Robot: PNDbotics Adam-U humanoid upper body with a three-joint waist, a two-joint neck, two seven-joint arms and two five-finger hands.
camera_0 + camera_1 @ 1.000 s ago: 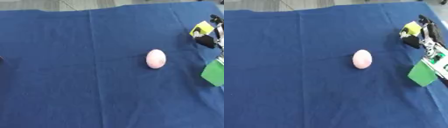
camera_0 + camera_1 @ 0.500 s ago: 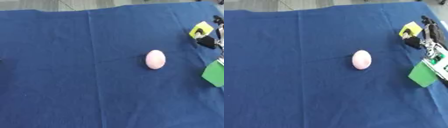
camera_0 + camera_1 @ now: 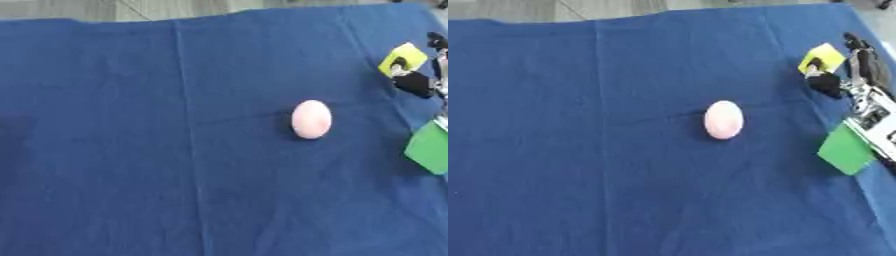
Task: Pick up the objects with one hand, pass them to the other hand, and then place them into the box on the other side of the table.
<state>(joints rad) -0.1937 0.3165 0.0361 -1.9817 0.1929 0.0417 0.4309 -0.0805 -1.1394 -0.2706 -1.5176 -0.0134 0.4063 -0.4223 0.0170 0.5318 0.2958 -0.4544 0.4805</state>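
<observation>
- Step in hand, as I judge it: the right hand, at the right edge of the table, is taking up the yellow object. The pink egg is left for a later pick.
- To do it well, the yellow object should be seated between thumb and fingers before lifting, then carried toward the middle, past the pink egg, for the pass to the other hand.
- A green block shows to the right of the pink egg, below the yellow object, against the arm; keep it from sweeping the egg.
- Fingers: dark fingertips touch the yellow object's lower side and are spread open, not closed on it.
- The pink egg lies alone on the blue cloth, well left of the right hand, touched by nothing.
- The left hand and the box show in neither view.
</observation>
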